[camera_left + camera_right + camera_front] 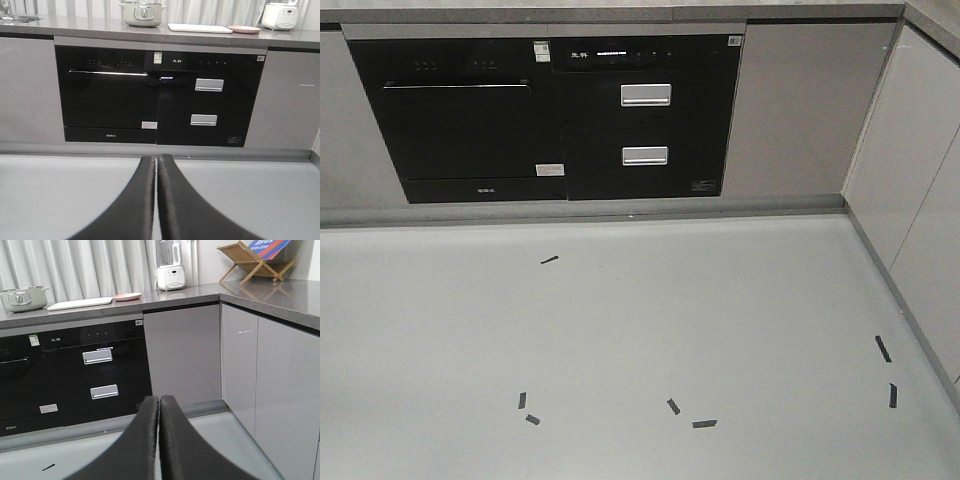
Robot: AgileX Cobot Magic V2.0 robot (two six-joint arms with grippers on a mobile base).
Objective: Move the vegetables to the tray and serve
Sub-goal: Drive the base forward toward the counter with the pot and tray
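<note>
Approach step, by the look of it: roll in square to the bench [100, 22] before raising either arm, minding the black oven fronts [107, 90] below. Left gripper [156, 159]: jaws pressed together, empty; right gripper [159, 399] likewise. Along the bench, left to right: pale pot [142, 13], cream tray [200, 28], pink plate [244, 29]. No lettuce leaf visible in any view, so look for it first; tray well apart from both jaws, higher and farther off

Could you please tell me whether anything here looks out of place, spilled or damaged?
Nothing looks spilled or damaged. Only the short dark tape strips scattered at differing angles on the grey floor stand out. The tray lies flat on the counter beside the pink plate.
</note>
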